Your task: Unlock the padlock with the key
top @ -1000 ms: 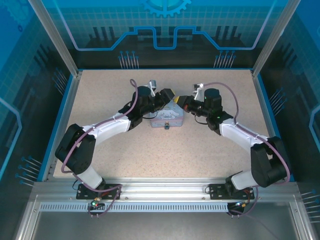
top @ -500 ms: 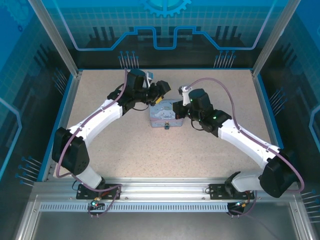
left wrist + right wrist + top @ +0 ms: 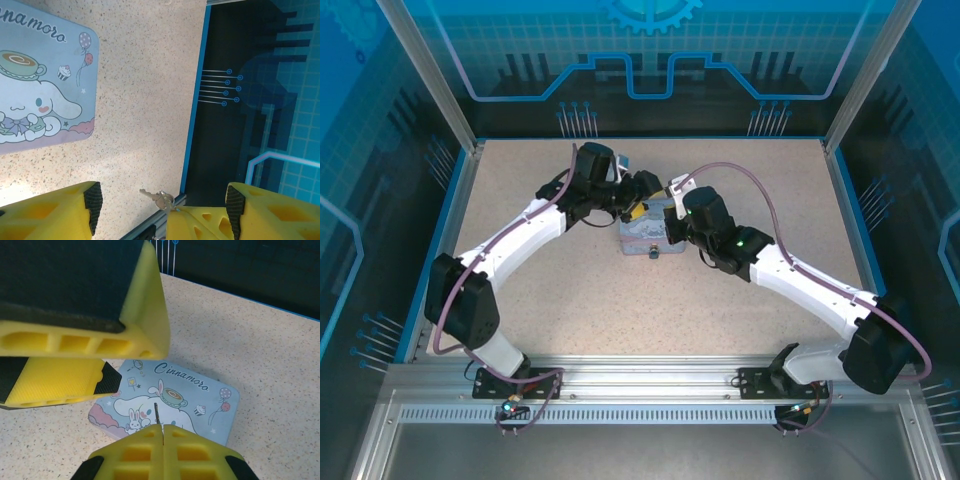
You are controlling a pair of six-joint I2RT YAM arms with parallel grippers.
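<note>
Arms (image 3: 510, 250) bend inward over tin (image 3: 648, 236): left jaws open, right jaws pinching key (image 3: 158, 198).

It looked like a robot lab. A speckled worktop (image 3: 580, 300) sat inside a box of blue walls (image 3: 650, 70) with a gear drawing, held by metal posts (image 3: 430, 75). Two robot arms (image 3: 520, 235) were bolted to a metal rail (image 3: 650, 378).

I see a speckled beige table (image 3: 620, 310) with a blue rim, and a pale blue cartoon-printed tin (image 3: 645, 236) lies flat on it. A small dark padlock (image 3: 653, 253) sits on the tabletop at the tin's near edge, touching it or just beside it; I can't tell which.
</note>
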